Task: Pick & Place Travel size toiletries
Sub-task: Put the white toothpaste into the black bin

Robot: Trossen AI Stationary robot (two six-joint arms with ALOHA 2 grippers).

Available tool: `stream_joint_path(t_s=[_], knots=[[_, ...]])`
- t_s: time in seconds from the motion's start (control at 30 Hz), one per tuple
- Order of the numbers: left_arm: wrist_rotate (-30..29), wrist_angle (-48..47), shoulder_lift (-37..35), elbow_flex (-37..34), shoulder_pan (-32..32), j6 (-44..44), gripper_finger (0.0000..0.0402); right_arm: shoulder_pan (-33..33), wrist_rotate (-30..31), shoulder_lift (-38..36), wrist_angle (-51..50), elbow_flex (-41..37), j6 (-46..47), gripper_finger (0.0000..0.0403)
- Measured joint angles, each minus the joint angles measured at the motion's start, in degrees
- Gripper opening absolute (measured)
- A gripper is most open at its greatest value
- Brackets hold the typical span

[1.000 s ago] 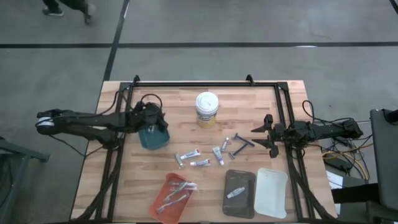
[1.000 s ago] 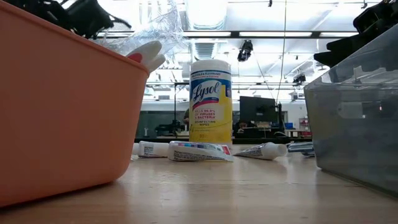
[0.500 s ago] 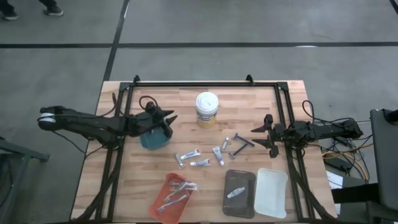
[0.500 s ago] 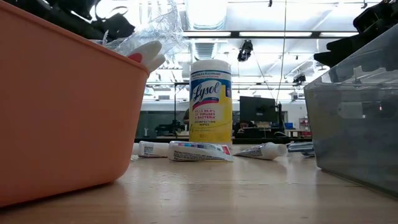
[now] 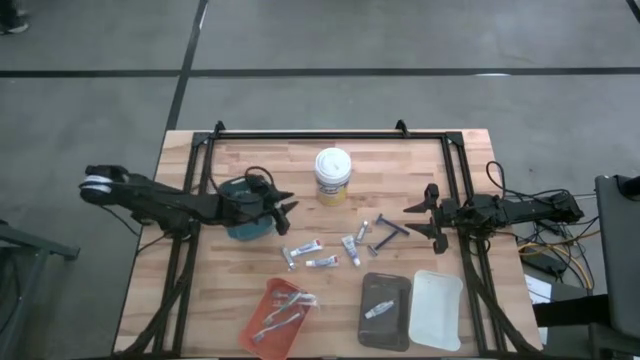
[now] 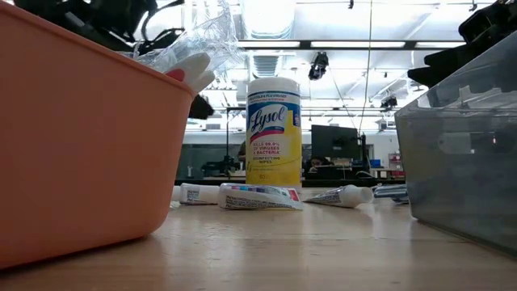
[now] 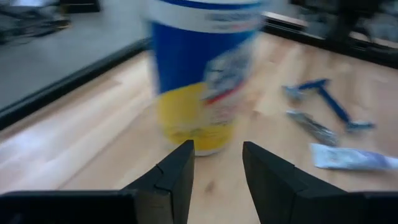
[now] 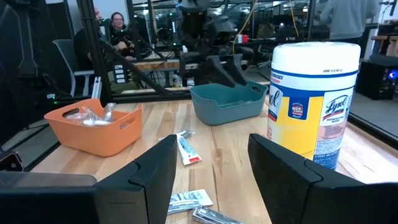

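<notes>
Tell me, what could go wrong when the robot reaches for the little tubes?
The left gripper, jaws open and empty, points at the tall wipes tub; it might knock it over. The tubes lie close beside each other, so the jaws might catch two or push them away. The razor lies flat on the table, so it may be hard to grab.

Overhead, table-level and wrist cameras all share the wipes tub
</notes>
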Motion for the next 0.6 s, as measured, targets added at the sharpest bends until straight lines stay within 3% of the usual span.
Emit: stream_joint_path(t_s=[0.33, 0.6], knots=[[3.12, 0.05, 10.67, 11.20, -4.37, 9.21, 0.0142, 0.01, -0.02, 0.00, 0.00, 0.00, -0.24, 0.0196], [5.27, -8.03, 17.32, 19.87, -6.76, 11.31, 0.0142, 0.02, -0.02, 0.00, 0.00, 0.00, -0.04, 0.0196]])
